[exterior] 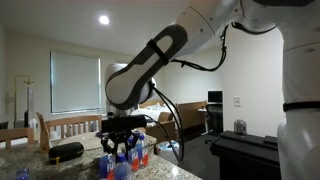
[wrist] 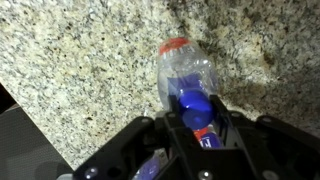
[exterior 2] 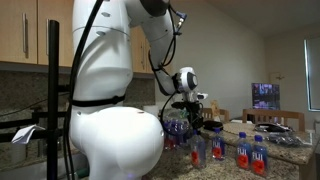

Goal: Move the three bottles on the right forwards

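Small clear bottles with blue caps and red-orange labels stand in a cluster on the granite counter. In the wrist view my gripper has its fingers close on both sides of the blue cap of one bottle, and it looks shut on it. A second bottle shows at the lower left, partly hidden by the fingers. In both exterior views the gripper hangs over the cluster. Several more bottles stand apart from it.
A flat black oval object lies on the counter beside the cluster. The counter's edge and a dark floor show at the lower left of the wrist view. Wooden chairs stand behind the counter.
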`<state>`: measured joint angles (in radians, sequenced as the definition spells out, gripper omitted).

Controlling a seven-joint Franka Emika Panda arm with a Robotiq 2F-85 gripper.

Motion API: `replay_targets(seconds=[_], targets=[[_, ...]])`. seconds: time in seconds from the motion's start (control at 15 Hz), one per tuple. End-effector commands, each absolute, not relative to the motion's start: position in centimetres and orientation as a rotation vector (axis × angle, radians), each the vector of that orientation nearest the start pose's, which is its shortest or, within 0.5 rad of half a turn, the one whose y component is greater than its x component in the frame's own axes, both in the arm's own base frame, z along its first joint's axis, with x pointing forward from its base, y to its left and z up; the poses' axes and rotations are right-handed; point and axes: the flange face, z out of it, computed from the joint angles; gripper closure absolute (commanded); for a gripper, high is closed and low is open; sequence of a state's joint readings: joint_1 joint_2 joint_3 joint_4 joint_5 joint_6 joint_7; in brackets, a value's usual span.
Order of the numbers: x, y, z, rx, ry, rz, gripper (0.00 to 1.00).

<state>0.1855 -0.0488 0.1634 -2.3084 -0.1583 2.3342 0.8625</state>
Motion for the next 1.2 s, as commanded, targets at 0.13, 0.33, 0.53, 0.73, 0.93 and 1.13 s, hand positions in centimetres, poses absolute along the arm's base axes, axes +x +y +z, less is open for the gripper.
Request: replay_targets(seconds=[0.13, 0.33, 0.53, 0.73, 0.93, 1.13], targets=[[47.3, 16.6, 36.2, -3.124, 0.559, -0.197, 0.87], [47.2, 16.4, 35.9, -3.133, 0.487, -0.185, 0.87], [47.3, 16.0, 35.8, -3.13, 0.424, -0.166, 0.87], [47.5, 15.6, 35.7, -3.127, 0.408, -0.152, 0.87], [47.5, 15.2, 35.7, -3.145, 0.447, -0.167, 0.87], [47.6, 15.1, 35.6, -3.144, 0.453, -0.164, 0.87]])
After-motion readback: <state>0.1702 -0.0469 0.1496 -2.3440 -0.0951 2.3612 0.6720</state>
